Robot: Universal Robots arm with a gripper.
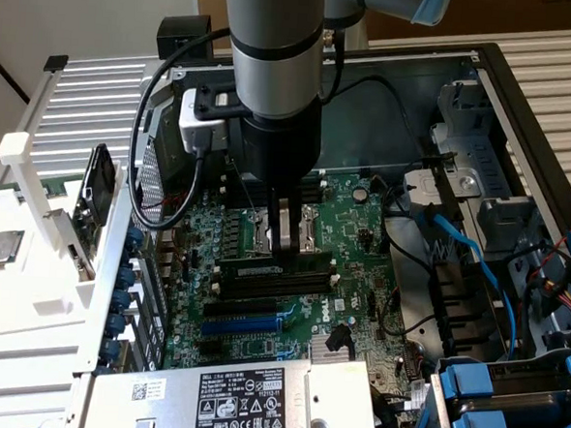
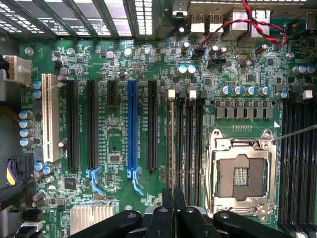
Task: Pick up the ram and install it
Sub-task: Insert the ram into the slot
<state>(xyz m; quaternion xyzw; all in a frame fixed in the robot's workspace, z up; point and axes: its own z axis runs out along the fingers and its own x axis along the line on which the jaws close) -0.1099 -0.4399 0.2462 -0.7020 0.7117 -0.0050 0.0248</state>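
Inside an open computer case [image 1: 510,102], the robot arm's pincer [image 1: 285,251] is clenched on the top edge of the ram [image 1: 258,269]. The stick stands lengthwise at the black memory slots [image 1: 272,283], just beside the empty processor socket [image 2: 241,176]. Whether it is seated cannot be told.

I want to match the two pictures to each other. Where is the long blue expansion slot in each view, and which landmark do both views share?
Exterior view: the blue slot lies in the lower middle, just above the labelled silver box.
Wrist view: the blue slot stands between two long black slots.
Shared landmark: the processor socket.
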